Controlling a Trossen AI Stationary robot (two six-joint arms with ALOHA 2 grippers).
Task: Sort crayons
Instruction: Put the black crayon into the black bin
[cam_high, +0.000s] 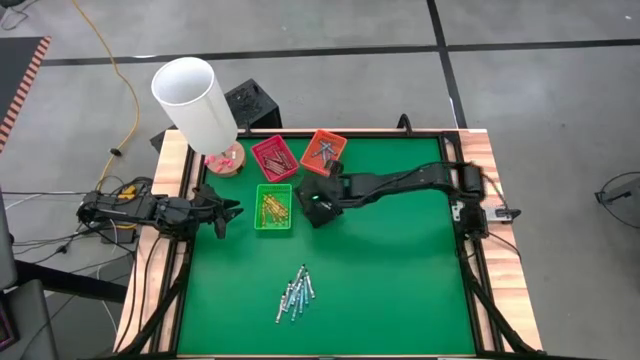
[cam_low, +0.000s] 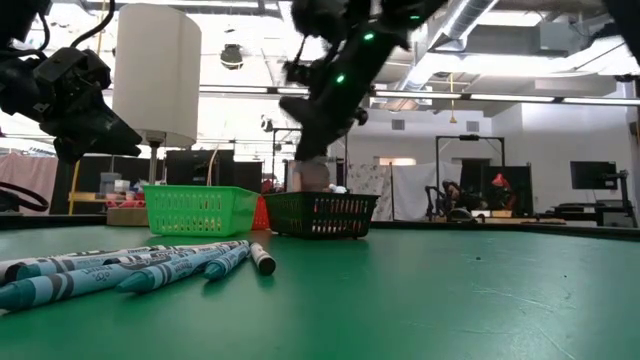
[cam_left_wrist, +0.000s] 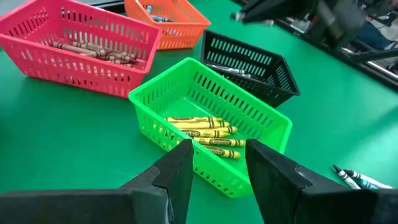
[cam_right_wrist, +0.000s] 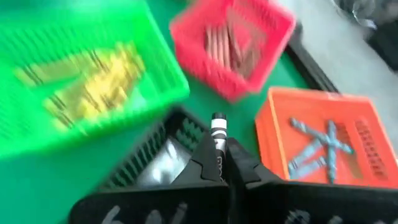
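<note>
Overhead looks straight down, low looks level across the table, and both close wrist cameras share the green slatted plastic tray (cam_left_wrist: 211, 134) at 10 o'clock of the table's centre.

The table (cam_high: 400, 270) is green; the green tray (cam_left_wrist: 249, 112) holds yellow crayons (cam_left_wrist: 208, 134); the red tray (cam_left_wrist: 93, 43) holds brown crayons (cam_left_wrist: 93, 53); the orange tray (cam_right_wrist: 367, 124) holds blue crayons (cam_right_wrist: 320, 146); the black tray (cam_left_wrist: 261, 68) has holes all over.

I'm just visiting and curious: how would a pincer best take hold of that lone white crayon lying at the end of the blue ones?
Probably around the middle of the white crayon, coming straight down from above. It lies flat on the green table at the edge of the blue crayons, so the fingers should straddle its thin width, one on the free side, one slipping between it and its blue neighbour.
</note>
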